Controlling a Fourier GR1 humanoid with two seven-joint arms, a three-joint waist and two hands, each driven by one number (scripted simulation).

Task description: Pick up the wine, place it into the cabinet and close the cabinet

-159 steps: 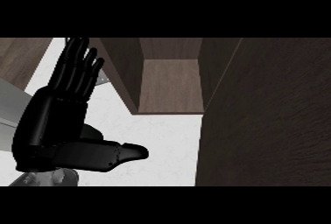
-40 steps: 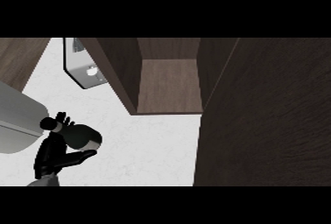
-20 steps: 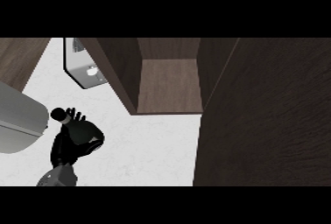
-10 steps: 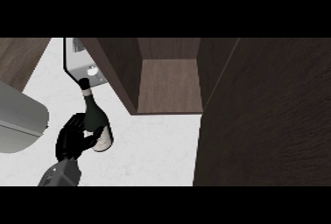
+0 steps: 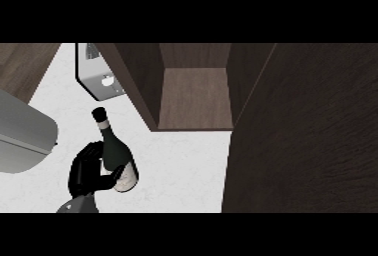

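Note:
The wine bottle [image 5: 115, 150] is dark green with a black-capped neck and a pale label near its base. It shows at the lower left of the head view, above the white counter [image 5: 184, 170], with its neck pointing away towards the back. My left hand [image 5: 83, 172] is shut on the bottle's lower body, fingers on its left side and thumb across the front. The cabinet [image 5: 196, 97] stands open to the bottle's upper right, and its brown shelf shows nothing on it. Its dark door [image 5: 303, 130] is swung open and fills the right side. My right hand is out of sight.
A large grey rounded object [image 5: 22, 135] sits at the left edge, close to my hand. A small grey panel with a round knob [image 5: 101, 81] hangs behind the bottle's neck. The cabinet's left wall [image 5: 136, 82] is just right of the neck.
Over the last two seconds my left hand has come up with the bottle and moved back from the cabinet. The neck now stretches less far towards the back.

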